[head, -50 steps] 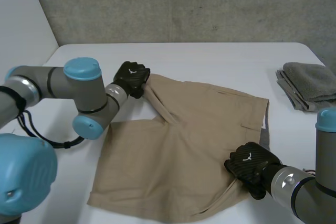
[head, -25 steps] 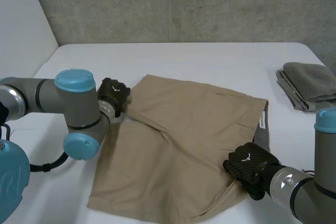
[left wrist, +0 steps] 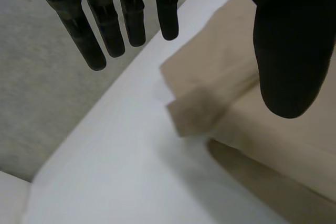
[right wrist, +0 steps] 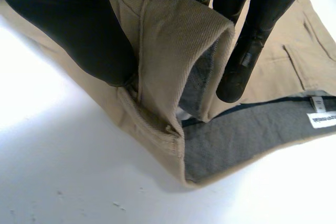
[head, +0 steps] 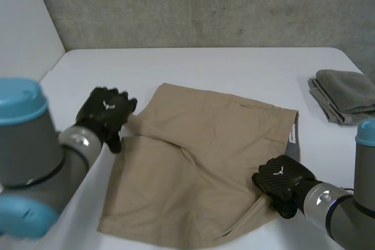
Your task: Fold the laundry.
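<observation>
No word or number can be read anywhere. The nearest thing to text is a small white label (right wrist: pixel 323 119) sewn on the grey inner lining of the tan shorts (right wrist: pixel 173 35) by the waistband; it bears a line of dark print too fine to make out (in the head view it is a plain white fleck at the waistband's edge). The back of the right hand (head: pixel 282 183) carries a small white emblem (head: pixel 280 172), and the left hand (head: pixel 104 116) carries the same; it is a mark, not letters.
</observation>
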You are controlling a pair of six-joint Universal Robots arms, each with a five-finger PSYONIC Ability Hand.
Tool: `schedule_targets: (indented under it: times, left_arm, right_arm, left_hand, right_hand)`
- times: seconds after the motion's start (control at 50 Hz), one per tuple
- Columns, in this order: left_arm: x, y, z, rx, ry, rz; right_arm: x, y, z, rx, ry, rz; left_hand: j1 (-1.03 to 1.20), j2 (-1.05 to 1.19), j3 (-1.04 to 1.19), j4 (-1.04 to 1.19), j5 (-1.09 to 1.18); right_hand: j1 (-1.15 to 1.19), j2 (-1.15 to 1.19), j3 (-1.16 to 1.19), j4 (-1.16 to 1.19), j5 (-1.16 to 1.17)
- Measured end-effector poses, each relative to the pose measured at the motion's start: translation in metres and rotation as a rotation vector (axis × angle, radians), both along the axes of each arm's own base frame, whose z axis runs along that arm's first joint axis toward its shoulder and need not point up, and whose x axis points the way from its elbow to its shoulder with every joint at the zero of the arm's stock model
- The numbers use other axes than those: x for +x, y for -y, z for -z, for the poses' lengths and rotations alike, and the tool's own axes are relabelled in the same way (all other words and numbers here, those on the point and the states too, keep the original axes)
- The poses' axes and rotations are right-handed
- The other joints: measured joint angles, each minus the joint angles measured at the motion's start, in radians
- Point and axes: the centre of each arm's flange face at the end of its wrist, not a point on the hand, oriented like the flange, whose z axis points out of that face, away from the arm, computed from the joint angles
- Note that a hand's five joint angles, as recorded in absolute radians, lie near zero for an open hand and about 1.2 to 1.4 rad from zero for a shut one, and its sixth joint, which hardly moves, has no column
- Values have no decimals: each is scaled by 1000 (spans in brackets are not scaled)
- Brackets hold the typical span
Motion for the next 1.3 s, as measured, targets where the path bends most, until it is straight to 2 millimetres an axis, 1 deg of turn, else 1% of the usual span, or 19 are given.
schedule_targets:
  times: [0.12, 0.26, 0.34, 0.44, 0.48, 0.5, 0.52, 0.6, 0.7, 0.84, 0.86, 0.96, 1.08, 1.18, 1.22, 1.24, 1.26, 1.28, 1.3]
  left_arm:
    - [24, -57, 10, 147, 24, 33]
    - [39, -91, 30, 270, 80, 40]
    - [41, -97, 40, 309, 102, 42]
    - [37, -91, 57, 345, 125, 44]
    - [34, -86, 61, 339, 125, 45]
    - [29, -78, 62, 316, 117, 45]
    - [29, -78, 62, 316, 117, 45]
    - [10, -45, 53, 166, 60, 40]
    - [-20, 0, 31, -42, -30, 32]
    - [-66, 59, 16, -216, -123, 48]
    - [-77, 72, 17, -244, -134, 52]
    - [-107, 112, 27, -342, -117, 63]
    - [-125, 138, 41, -433, -66, 68]
    - [-139, 160, 52, -523, -61, 65]
    - [-143, 165, 58, -546, -70, 69]
    - [-145, 168, 63, -559, -78, 75]
    - [-147, 169, 66, -567, -83, 79]
    - [-148, 170, 69, -571, -86, 82]
    - [-149, 171, 71, -575, -89, 86]
  right_arm:
    - [-6, 10, -3, -22, 9, 44]
    - [-14, 19, -5, -34, 22, 93]
    - [-17, 20, -5, -31, 22, 105]
    - [-18, 19, -5, -30, 22, 110]
    - [-19, 19, -6, -31, 22, 112]
    - [-20, 19, -6, -33, 23, 114]
    - [-20, 19, -6, -33, 23, 114]
    - [-20, 23, -9, -50, 28, 119]
    - [-17, 40, -20, -137, 55, 120]
    - [-6, 82, -29, -313, 90, 130]
    - [-3, 93, -29, -351, 91, 140]
    - [3, 127, -28, -455, 70, 195]
    - [9, 160, -22, -532, 32, 242]
    - [16, 194, -9, -577, 9, 257]
    - [19, 207, -3, -589, 7, 265]
    - [21, 216, 3, -597, 5, 274]
    - [22, 221, 6, -602, 5, 281]
    - [22, 225, 9, -605, 4, 286]
    - [22, 227, 10, -608, 3, 290]
  left_hand:
    - [12, 14, 17, 17, 15]
    - [35, 26, 29, 29, 29]
    - [45, 38, 40, 38, 37]
    - [375, 319, 318, 322, 312]
    - [375, 319, 318, 322, 312]
    - [789, 772, 766, 775, 747]
    - [789, 772, 766, 775, 747]
    - [789, 807, 802, 812, 753]
    - [789, 808, 802, 812, 753]
    - [789, 809, 803, 812, 753]
    - [789, 809, 803, 812, 753]
    - [789, 809, 803, 812, 753]
    - [789, 809, 804, 814, 753]
    - [789, 810, 807, 816, 753]
    - [718, 741, 739, 744, 700]
    - [430, 458, 479, 480, 450]
    - [430, 458, 479, 480, 450]
    - [430, 458, 479, 480, 450]
    - [254, 272, 278, 276, 264]
  right_hand:
    - [0, 0, 0, 1, 0]
    - [0, 0, 0, 1, 0]
    - [0, 0, 0, 1, 0]
    - [0, 0, 0, 1, 0]
    - [0, 0, 0, 1, 0]
    - [0, 0, 0, 1, 0]
    - [0, 0, 0, 1, 0]
    - [0, 0, 0, 4, 0]
    - [0, 0, 0, 4, 0]
    - [0, 0, 0, 4, 0]
    - [0, 0, 0, 4, 0]
    - [0, 0, 0, 4, 0]
    - [0, 0, 0, 4, 0]
    - [-9, -6, -8, -4, -7]
    - [-131, -146, -151, -155, -138]
    - [-324, -367, -369, -351, -322]
    - [-525, -575, -553, -553, -519]
    - [-597, -655, -652, -631, -597]
    - [-684, -770, -750, -746, -714]
